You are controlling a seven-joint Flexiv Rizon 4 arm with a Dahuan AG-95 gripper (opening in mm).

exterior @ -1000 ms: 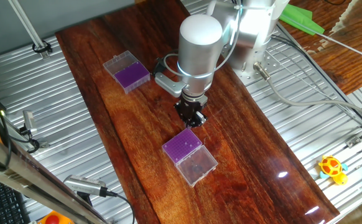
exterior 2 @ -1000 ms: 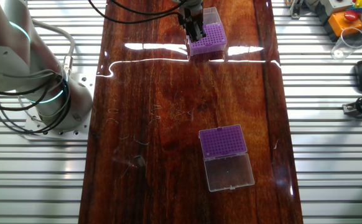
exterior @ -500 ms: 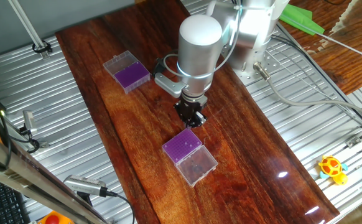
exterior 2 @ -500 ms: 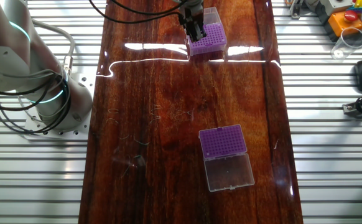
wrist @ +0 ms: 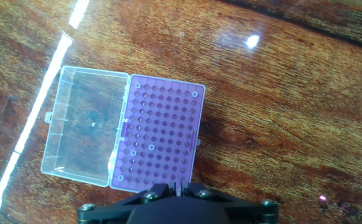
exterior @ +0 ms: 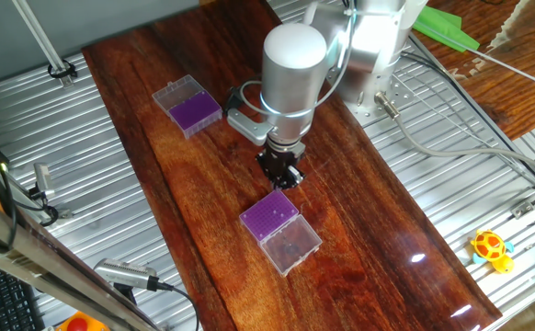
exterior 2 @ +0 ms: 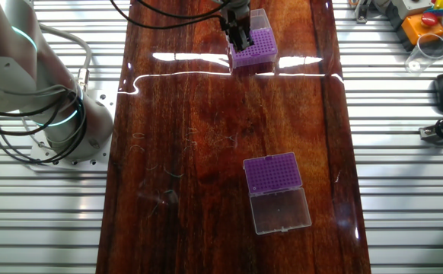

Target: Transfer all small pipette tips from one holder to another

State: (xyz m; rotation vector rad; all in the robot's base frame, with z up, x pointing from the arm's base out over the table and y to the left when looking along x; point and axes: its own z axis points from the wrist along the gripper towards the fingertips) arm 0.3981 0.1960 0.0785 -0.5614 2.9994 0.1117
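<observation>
My gripper (exterior: 279,176) hangs just above the near edge of a purple tip holder (exterior: 269,215) with its clear lid (exterior: 295,244) folded open. In the hand view the holder (wrist: 162,134) lies right below my gripper (wrist: 180,185), the lid (wrist: 88,134) to its left. Most holes look empty; about five pale tips (wrist: 151,147) show. The jaws are nearly together with a thin pale tip between them. The second purple holder (exterior: 195,112) sits far up the table. In the other fixed view my gripper (exterior 2: 240,34) is over the far holder (exterior 2: 253,47).
The second holder (exterior 2: 272,172) with its open lid (exterior 2: 280,209) lies mid-table. The dark wooden board (exterior: 359,211) is flanked by ribbed metal surfaces. The robot base (exterior 2: 69,122), cables, and a yellow toy (exterior: 491,248) sit off the board.
</observation>
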